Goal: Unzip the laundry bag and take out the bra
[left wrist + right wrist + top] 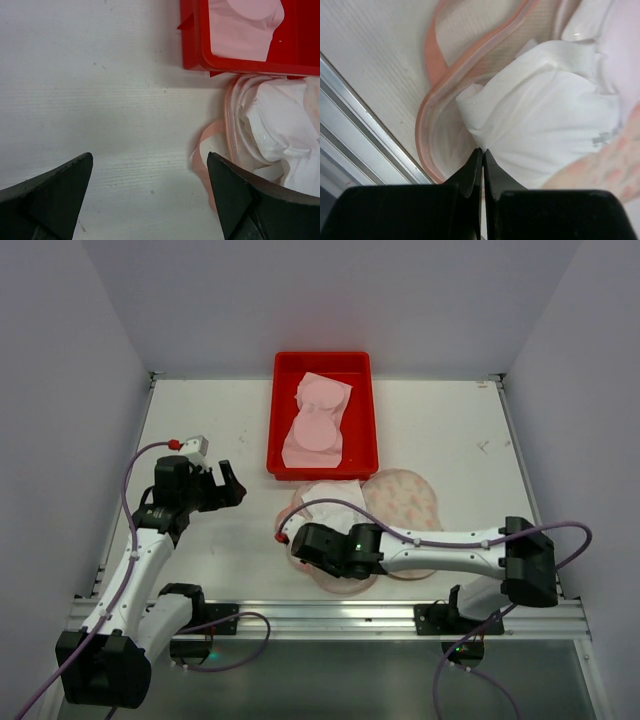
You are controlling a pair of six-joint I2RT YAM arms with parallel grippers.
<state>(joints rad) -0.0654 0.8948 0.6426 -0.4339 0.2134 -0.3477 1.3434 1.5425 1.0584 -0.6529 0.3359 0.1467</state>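
Since the right gripper (482,155), jaws pressed together, noses into the open laundry bag (410,495), the left gripper (150,156), jaws spread, should probably pin its trim (422,120).

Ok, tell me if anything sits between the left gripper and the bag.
Nothing visible does. The left gripper is open over bare table, and the bag lies open beside one finger, white cloth showing inside. Its thin pink loop reaches nearest; the red tray sits off to one side.

Overhead, only right wrist at laundry bag (410,502)
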